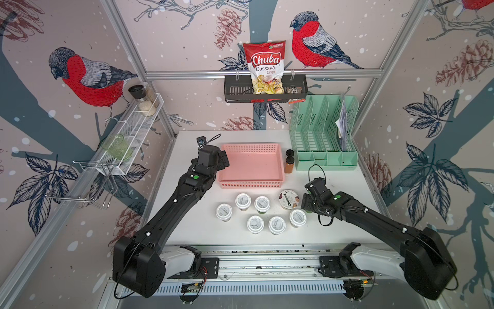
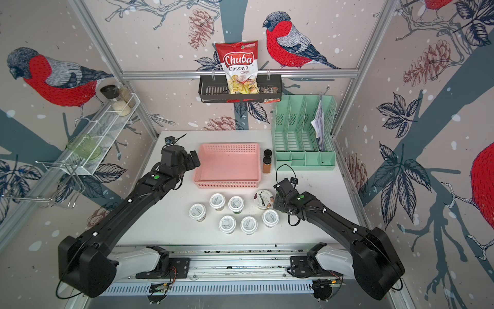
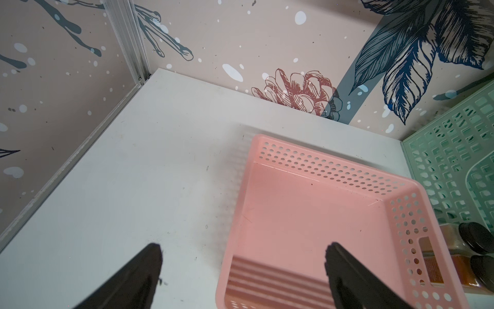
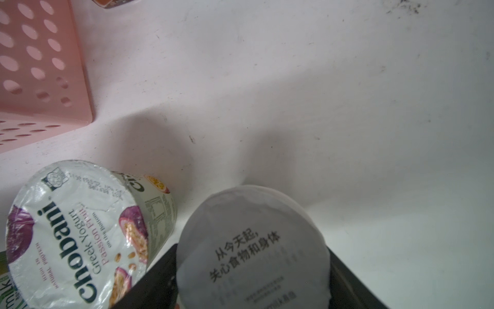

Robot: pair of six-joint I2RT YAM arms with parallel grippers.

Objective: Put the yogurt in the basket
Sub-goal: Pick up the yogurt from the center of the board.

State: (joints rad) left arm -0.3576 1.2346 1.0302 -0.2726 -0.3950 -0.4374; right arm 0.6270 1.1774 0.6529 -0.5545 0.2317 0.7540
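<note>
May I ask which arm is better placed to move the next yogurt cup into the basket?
The right arm: the right hand straddles a white-lidded cup beside the Chobani cup. The left hand hangs open and empty by the basket, away from the cups.

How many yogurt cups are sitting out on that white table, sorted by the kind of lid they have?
Small round yogurt cups with white foil lids: 7, the seventh sitting inside the right gripper
Wider round yogurt cup with white-and-brown Chobani lid: 1
Total: 8
</note>
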